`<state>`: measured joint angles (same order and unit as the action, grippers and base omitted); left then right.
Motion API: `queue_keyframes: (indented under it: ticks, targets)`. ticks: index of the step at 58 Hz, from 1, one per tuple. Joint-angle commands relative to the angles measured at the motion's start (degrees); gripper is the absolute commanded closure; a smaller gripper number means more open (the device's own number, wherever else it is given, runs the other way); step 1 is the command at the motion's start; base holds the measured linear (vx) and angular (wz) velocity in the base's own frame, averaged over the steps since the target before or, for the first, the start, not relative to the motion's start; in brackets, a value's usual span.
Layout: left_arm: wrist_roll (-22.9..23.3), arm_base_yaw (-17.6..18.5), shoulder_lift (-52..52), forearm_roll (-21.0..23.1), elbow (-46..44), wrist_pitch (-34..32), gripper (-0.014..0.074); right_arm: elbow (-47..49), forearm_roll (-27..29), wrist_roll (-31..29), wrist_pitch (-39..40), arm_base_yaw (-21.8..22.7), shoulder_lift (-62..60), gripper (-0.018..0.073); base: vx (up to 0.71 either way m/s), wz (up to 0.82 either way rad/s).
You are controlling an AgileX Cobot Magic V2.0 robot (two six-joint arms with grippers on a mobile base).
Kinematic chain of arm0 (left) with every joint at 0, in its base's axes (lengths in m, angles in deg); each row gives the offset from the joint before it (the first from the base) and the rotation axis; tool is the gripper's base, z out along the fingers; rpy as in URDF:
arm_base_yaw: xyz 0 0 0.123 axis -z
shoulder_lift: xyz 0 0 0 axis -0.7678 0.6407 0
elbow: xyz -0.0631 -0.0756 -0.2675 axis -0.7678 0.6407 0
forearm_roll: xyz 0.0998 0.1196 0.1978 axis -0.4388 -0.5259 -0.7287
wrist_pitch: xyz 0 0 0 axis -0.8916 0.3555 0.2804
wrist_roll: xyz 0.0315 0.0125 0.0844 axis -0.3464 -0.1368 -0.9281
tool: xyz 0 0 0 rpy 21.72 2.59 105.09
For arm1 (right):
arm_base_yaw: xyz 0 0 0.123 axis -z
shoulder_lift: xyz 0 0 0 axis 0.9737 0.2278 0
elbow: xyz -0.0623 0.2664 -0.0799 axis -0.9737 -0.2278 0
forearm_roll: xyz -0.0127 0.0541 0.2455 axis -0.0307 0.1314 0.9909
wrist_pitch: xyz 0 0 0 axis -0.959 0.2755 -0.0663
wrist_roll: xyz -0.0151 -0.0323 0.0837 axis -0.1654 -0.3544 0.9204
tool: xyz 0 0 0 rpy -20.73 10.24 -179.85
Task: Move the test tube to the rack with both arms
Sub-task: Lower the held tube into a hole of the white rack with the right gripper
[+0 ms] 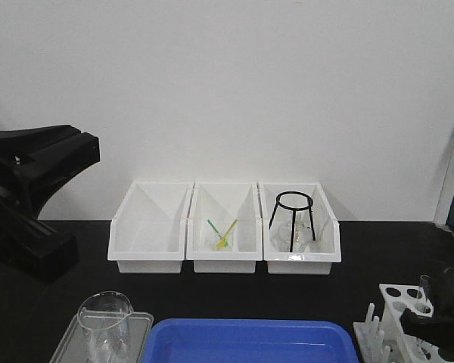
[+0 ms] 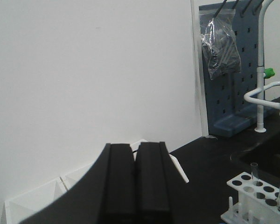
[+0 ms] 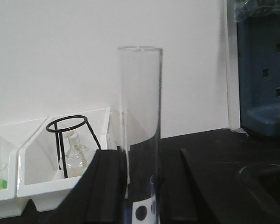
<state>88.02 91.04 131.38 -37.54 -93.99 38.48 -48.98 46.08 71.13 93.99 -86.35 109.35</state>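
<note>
The test tube (image 3: 140,116), clear glass with an open rim, stands upright between the black fingers of my right gripper (image 3: 149,156), which is shut on it. Through the tube's lower end I see the white top of the rack (image 3: 141,205) with a round hole. In the front view the rack (image 1: 399,296) sits at the bottom right, and the right gripper (image 1: 437,318) is over it. My left gripper (image 2: 135,147) is raised at the left with its fingers pressed together and nothing between them. From there the rack (image 2: 259,186) is at the lower right.
Three white open-front bins (image 1: 150,227) line the back; the right one holds a black wire tripod (image 1: 293,219). A glass beaker (image 1: 106,318) stands on a grey tray beside a blue tray (image 1: 250,340). A blue pegboard (image 2: 233,84) and a white faucet (image 2: 261,93) stand at the right.
</note>
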Motion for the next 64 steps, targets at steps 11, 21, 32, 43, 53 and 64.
queue_keyframes:
  ticks: [11, 21, 32, 43, 53, 64]
  targets:
    - [0.4, 0.06, -0.55, -2.0, -1.61, -1.75, 0.0603, 4.97, -3.82, -3.45, 11.25, 0.32, -0.64, 0.0567, 0.0, 0.0]
    - [0.4, 0.06, -0.55, -3.99, -1.61, -0.49, 0.0603, 4.97, -3.22, -10.3, 8.44, 0.32, -0.64, 0.0567, 0.0, 0.0]
    - [0.4, 0.06, -0.55, -4.46, -1.61, -0.54, 0.0603, 4.97, -2.57, -11.19, 8.45, 0.32, -0.64, 0.0567, 0.0, 0.0]
    - [0.4, 0.06, -0.55, -4.46, -1.61, -0.54, 0.0603, 4.97, -2.2, -10.72, 8.46, 0.32, -0.64, 0.0567, 0.0, 0.0]
    - [0.4, 0.06, -0.55, -4.46, -1.61, -0.54, 0.0603, 4.97, -2.05, -10.55, 8.96, 0.32, 2.02, 0.0567, 0.0, 0.0]
    - [0.4, 0.06, -0.55, -4.46, -1.61, -0.49, 0.0603, 4.97, -2.23, -8.77, 10.44, 0.32, 4.01, 0.0567, 0.0, 0.0]
